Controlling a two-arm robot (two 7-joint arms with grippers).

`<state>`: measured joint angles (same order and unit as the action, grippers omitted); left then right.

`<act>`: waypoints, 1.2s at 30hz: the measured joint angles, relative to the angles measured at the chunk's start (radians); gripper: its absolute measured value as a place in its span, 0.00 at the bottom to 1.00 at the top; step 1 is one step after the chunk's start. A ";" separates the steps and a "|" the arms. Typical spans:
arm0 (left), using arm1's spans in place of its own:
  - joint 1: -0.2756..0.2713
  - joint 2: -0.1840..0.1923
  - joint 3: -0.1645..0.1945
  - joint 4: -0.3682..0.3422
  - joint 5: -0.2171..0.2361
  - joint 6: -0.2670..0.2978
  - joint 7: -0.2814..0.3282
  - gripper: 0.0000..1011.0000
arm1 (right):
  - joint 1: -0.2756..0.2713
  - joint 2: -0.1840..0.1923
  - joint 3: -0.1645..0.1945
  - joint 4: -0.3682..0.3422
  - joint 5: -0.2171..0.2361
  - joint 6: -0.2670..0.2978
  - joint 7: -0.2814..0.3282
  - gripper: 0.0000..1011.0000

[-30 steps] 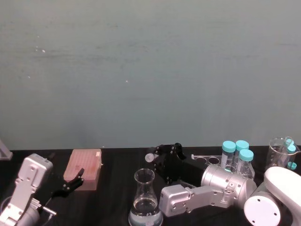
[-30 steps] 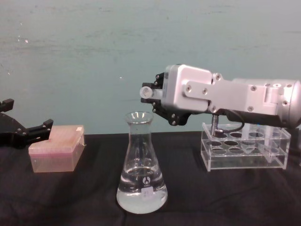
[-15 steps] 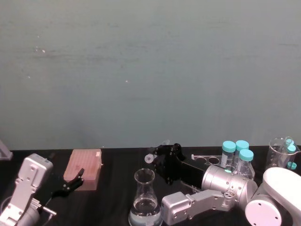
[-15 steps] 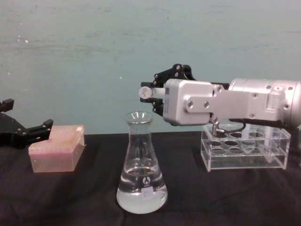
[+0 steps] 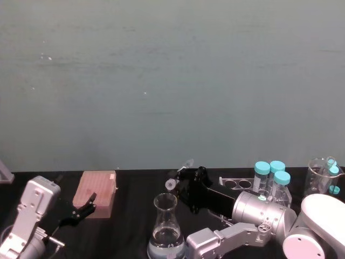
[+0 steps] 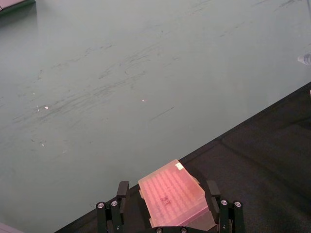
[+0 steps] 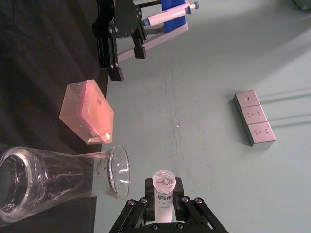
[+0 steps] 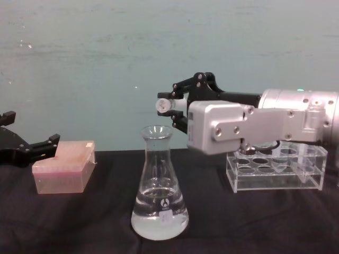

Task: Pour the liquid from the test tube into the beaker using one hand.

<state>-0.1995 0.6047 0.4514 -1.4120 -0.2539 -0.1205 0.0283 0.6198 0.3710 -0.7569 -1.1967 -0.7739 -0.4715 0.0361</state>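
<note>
Right hand (image 8: 177, 104) is clamped on the test tube (image 8: 163, 105), held about level, open mouth toward the robot's left. From the chest view the mouth sits above the beaker (image 8: 159, 185) rim, not touching. The right wrist view puts the tube mouth (image 7: 163, 182) beside the beaker neck (image 7: 104, 172) rather than squarely over it, so depth alignment looks doubtful.

Beaker stands near the desk's front edge, mid-way along, with liquid (image 8: 159, 219) across its base. Can't tell how much is in the tube.

For the pour, my read:
- centre the tube mouth over the narrow neck first
- tip by wrist roll only, slowly; the neck is a small target
- keep the rim low but clear of the glass, a knock could shove the beaker

Left hand (image 5: 82, 209) is parked by the desk's left edge, fingers apart, near the pink tip box (image 8: 63, 166). Clear tube rack (image 8: 275, 172) is toward the right edge.

Writing: small white logo and label on the beaker, print on the tube by the fingers, faint marks on the box lid. None readable.
</note>
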 joint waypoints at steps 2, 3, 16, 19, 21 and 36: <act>0.000 0.000 0.000 0.000 0.000 0.000 0.000 0.99 | -0.001 0.002 -0.001 -0.002 -0.004 0.001 -0.003 0.22; 0.000 0.000 0.000 0.000 0.000 0.000 0.000 0.99 | -0.002 0.003 -0.002 -0.003 -0.005 0.001 -0.004 0.22; 0.000 0.000 0.000 0.000 0.000 0.000 0.000 0.99 | 0.001 0.016 -0.010 -0.007 -0.031 0.005 -0.028 0.22; 0.000 0.000 0.000 0.000 0.000 0.000 0.000 0.99 | 0.004 0.019 -0.015 -0.007 -0.042 0.004 -0.036 0.22; 0.000 0.000 0.000 0.000 0.000 0.000 0.000 0.99 | 0.005 0.021 -0.019 -0.007 -0.051 0.004 -0.042 0.22; 0.000 0.000 0.000 0.000 0.000 0.000 0.000 0.99 | 0.021 0.026 -0.046 0.001 -0.099 0.005 -0.080 0.22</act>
<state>-0.1995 0.6047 0.4514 -1.4120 -0.2539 -0.1205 0.0283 0.6405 0.3970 -0.8024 -1.1960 -0.8729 -0.4663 -0.0434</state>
